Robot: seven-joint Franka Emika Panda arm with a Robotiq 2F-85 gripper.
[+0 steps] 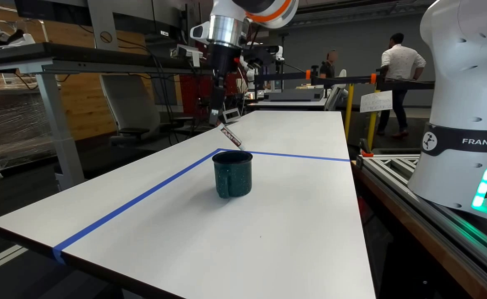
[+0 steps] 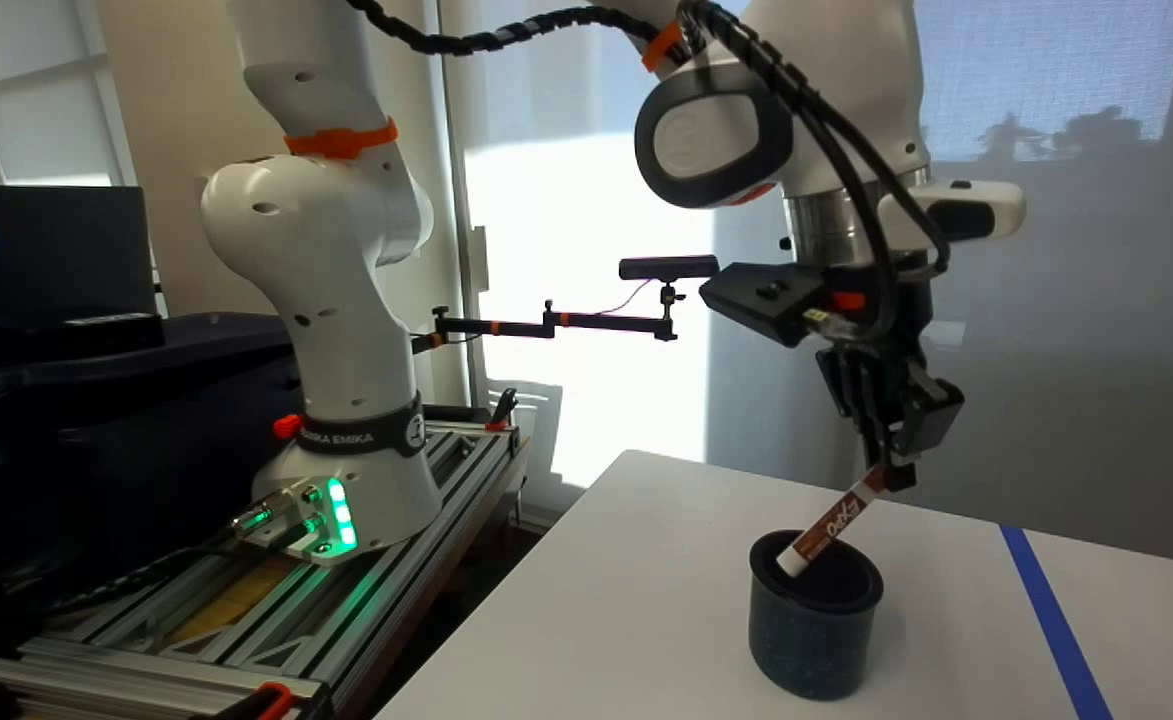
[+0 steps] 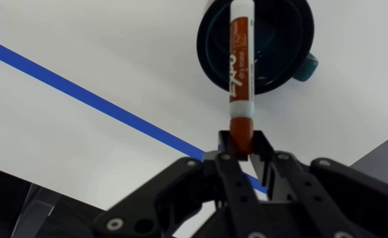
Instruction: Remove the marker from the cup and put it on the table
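The marker (image 1: 231,136) is white and reddish-brown with a reddish-brown cap. My gripper (image 2: 891,472) is shut on the cap end, which also shows in the wrist view (image 3: 241,140). The marker (image 2: 834,520) hangs tilted, its white end pointing down over the cup's opening. In an exterior view the whole white end shows just above the rim. The dark teal speckled cup (image 1: 239,176) stands upright on the white table (image 1: 293,232), its handle toward one exterior camera. In the wrist view the marker (image 3: 241,66) lies across the view of the cup (image 3: 286,39).
Blue tape (image 1: 143,195) runs across the table beside and behind the cup. The robot base (image 1: 467,166) stands on a metal rail along the table's edge. A grey chair (image 1: 131,104) and a black desk stand beyond the table's opposite side.
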